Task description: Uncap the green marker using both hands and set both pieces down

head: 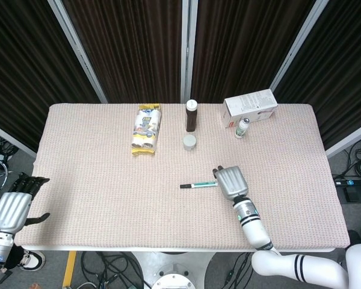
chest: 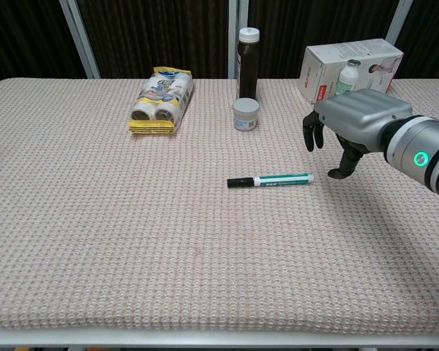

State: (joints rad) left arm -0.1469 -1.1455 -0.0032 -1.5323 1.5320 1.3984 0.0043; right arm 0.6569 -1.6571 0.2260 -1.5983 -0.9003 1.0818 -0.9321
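Green marker (chest: 271, 180) lies flat mid-counter, black cap end pointing left, cap on; barrel print too small to read. Left robot hand (head: 12, 208) off counter's left edge, fingers spread, holding nothing. Yellow-blue twin pack (chest: 160, 101) at back left, label illegible. Dark bottle (chest: 248, 64) with white cap upright behind small grey jar (chest: 245, 114). Right robot hand (chest: 355, 124) hovers just beside marker's right end, fingers apart, empty. White box (chest: 349, 66) with red logo at back right, small white bottle (head: 242, 127) in front.
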